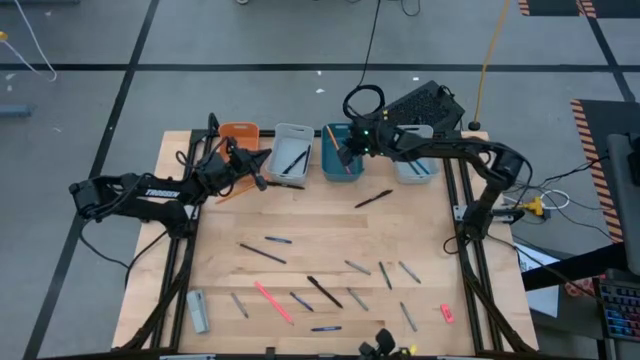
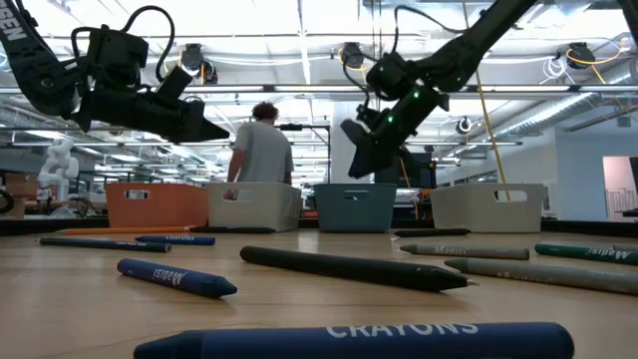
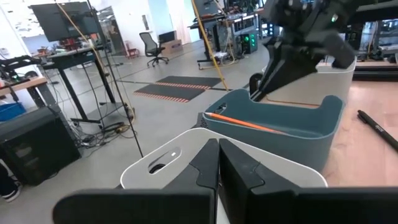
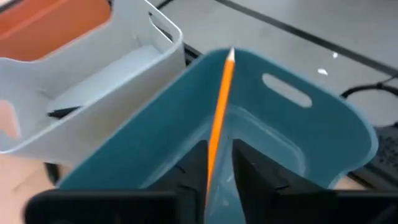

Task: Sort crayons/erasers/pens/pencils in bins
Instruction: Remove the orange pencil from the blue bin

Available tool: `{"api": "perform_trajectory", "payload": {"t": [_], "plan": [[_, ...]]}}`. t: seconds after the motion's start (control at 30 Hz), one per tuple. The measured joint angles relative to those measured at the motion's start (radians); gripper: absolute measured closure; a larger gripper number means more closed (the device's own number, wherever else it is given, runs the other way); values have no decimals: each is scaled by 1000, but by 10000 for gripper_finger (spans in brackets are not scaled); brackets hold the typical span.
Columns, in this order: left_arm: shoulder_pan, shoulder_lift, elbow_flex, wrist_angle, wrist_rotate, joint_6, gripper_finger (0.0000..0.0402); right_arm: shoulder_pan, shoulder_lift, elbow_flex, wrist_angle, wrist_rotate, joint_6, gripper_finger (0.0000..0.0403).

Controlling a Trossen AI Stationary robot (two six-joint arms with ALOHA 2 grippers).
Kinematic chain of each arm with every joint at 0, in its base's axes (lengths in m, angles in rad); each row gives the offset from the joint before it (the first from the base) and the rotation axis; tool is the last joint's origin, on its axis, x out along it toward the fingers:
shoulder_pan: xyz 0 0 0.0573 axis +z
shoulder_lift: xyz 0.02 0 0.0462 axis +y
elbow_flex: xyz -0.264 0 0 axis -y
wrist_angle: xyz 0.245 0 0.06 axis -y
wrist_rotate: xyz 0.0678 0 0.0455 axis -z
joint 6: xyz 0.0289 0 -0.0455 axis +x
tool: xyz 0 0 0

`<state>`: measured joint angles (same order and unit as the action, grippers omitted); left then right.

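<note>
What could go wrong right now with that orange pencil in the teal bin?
The right gripper is letting go of the orange pencil, its tip reaching the teal bin rim; released like this, it might tip out over the wall. The left gripper hovers close by between the orange and grey bins, so the arms could crowd each other.

Smooth plastic teal bin point(image 4: 155, 143); pale matt wood-grain table point(image 1: 330, 225); matt black tool point(image 2: 364, 140).

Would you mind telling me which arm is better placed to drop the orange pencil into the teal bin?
The right arm: its claw is already letting go of the orange pencil in the teal bin. The left claw sits between the orange and grey bins.
</note>
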<state>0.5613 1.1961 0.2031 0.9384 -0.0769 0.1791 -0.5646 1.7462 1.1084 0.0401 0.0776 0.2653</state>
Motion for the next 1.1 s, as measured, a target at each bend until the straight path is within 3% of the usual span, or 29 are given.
{"api": "perform_trajectory", "payload": {"t": [0.23,0.43,0.97,1.1], "plan": [[0,0,0,-6,0,-1,385,2,73,0,57,-4,22,250],[0,0,0,-7,0,-1,385,-2,121,0,73,-3,23,213],[0,0,0,-23,0,0,385,-18,185,-1,129,-1,23,234],[0,0,0,-23,0,0,385,-18,185,-1,129,-60,47,249]]}}
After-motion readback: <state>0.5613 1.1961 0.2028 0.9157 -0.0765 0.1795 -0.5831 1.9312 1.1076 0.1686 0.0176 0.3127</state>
